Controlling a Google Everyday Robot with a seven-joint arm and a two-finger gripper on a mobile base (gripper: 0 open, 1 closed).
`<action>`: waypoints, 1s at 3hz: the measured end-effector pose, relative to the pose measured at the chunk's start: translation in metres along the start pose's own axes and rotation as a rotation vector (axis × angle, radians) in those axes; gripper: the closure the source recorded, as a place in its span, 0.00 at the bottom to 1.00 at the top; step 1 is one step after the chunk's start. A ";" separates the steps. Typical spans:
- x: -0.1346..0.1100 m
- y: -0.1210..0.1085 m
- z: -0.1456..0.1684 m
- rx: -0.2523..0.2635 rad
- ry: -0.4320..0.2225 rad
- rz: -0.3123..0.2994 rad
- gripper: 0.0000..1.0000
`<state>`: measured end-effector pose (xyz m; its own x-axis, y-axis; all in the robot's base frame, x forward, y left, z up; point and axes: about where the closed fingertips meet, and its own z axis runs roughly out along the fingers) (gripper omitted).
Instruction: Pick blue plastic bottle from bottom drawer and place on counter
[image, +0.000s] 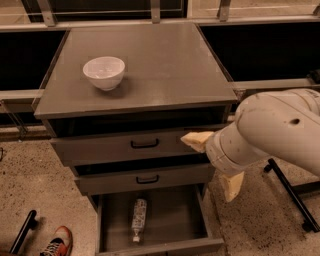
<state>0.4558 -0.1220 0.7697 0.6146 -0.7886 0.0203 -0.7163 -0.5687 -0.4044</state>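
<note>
The blue plastic bottle (138, 219) lies lengthwise in the open bottom drawer (175, 216), left of the middle, with its white cap toward the front. The counter (160, 65) is the grey top of the cabinet. My gripper (214, 163) hangs at the cabinet's right side, in front of the two upper drawers and above the bottom drawer's right edge. It is open and empty: one tan finger (197, 140) lies across the top drawer's front and the other (231, 186) points down beside the cabinet. It is well apart from the bottle.
A white bowl (104, 72) stands on the counter's left part. The top drawer (100, 147) and middle drawer (110, 182), both with black handles, are pushed in. A shoe (56, 242) and a black bar (22, 231) lie on the floor at left. A black frame leg (290, 194) is at right.
</note>
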 end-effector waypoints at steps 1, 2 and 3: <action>-0.021 0.000 0.035 -0.038 -0.096 -0.159 0.00; -0.020 0.003 0.040 -0.039 -0.106 -0.238 0.00; -0.020 0.002 0.039 -0.038 -0.105 -0.238 0.00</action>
<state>0.4545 -0.0982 0.7324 0.7970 -0.6038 0.0148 -0.5580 -0.7455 -0.3645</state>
